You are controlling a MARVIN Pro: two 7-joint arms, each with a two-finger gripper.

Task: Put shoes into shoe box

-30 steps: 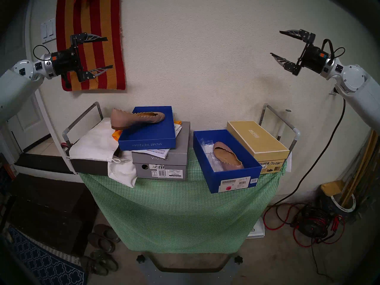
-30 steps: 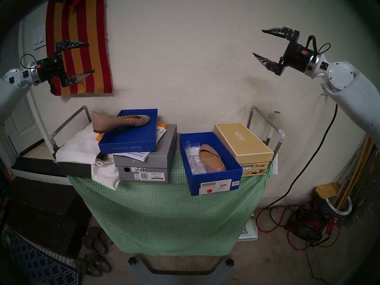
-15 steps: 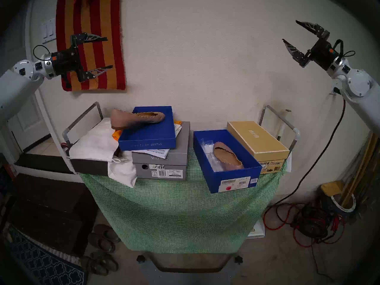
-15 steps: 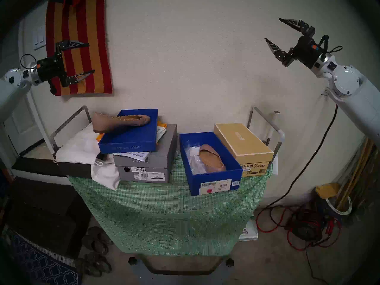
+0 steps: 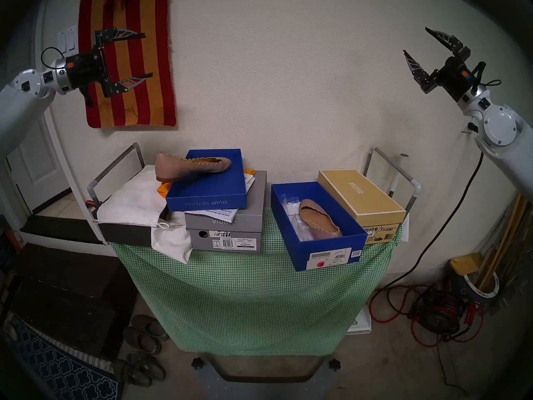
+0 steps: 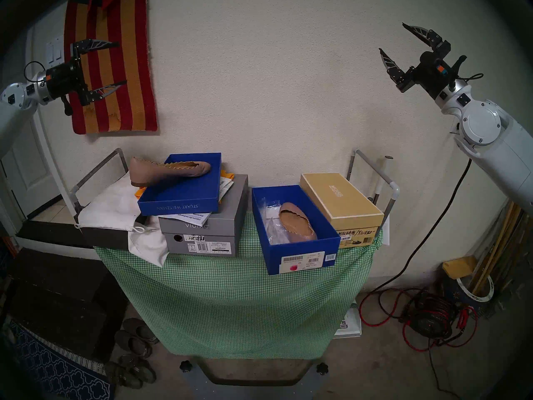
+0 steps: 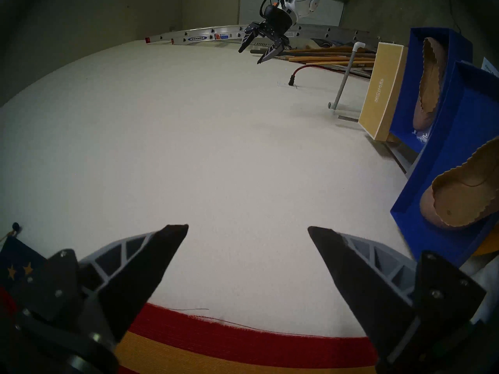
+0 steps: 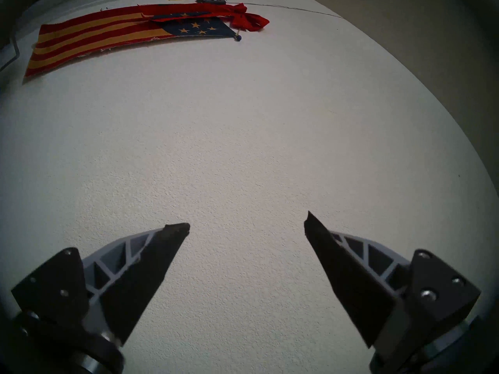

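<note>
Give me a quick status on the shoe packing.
Left tool and right tool open, empty, raised. One shoe in blue shoe box; other shoe lies across blue lid. Nothing blocking.

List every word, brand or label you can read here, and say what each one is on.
"STUART WEITZMAN", upside down: side of the shallow blue lid.
"VIONIC": gray box, on lid and end label.
"HR" plus unreadable handwriting: white strip on that box.
"MICHAEL": tan box lid.
"WERNER": ladder.
Barcode labels on the shoe box and the tan box's handwriting: too small to read.
</note>
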